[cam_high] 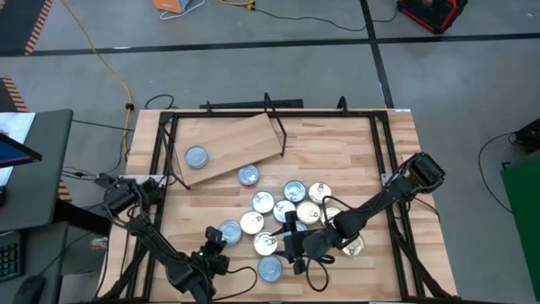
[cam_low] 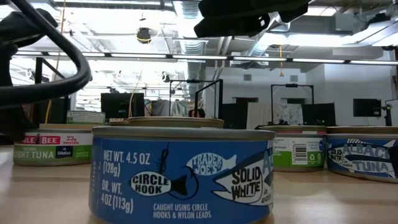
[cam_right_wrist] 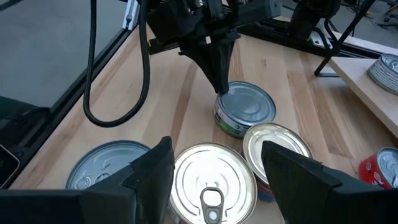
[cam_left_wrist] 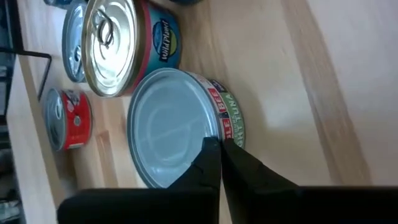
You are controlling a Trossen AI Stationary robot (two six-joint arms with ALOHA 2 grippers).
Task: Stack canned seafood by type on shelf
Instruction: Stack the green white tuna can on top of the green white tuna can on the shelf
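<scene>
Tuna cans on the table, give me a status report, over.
Left gripper shut, fingers tip-down at the rim of a green-label can. Right gripper open over a gold-lid can. One can on the shelf. Nothing lifted.

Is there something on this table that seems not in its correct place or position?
Yes. The shelf lies skewed on the tabletop, its edges not parallel to the table's. Only one tin sits on it; another tin sits just off its edge. The remaining tins are a loose unsorted cluster, not stacks.
</scene>
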